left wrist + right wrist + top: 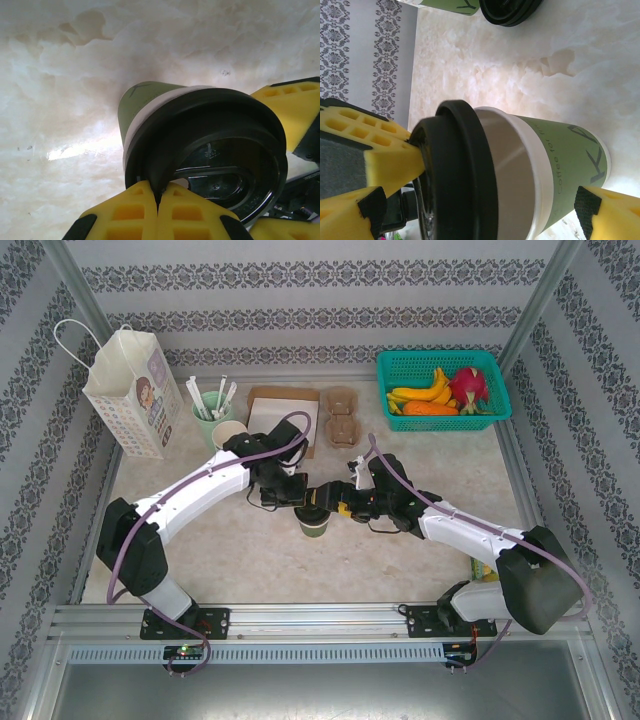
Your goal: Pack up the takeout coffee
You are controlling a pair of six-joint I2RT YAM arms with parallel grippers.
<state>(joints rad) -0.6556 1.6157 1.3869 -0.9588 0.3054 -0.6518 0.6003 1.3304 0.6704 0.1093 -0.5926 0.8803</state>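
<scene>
The takeout coffee stands upright on the middle of the marble table, between the two arms. The left gripper is clenched, its yellow fingertips pinching the rim of the black lid. The right gripper is spread wide beside the cup, with one finger touching the lid's top.

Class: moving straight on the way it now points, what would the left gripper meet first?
The left gripper would meet the black lid of the takeout coffee, apparently already at its shut jaws.
</scene>
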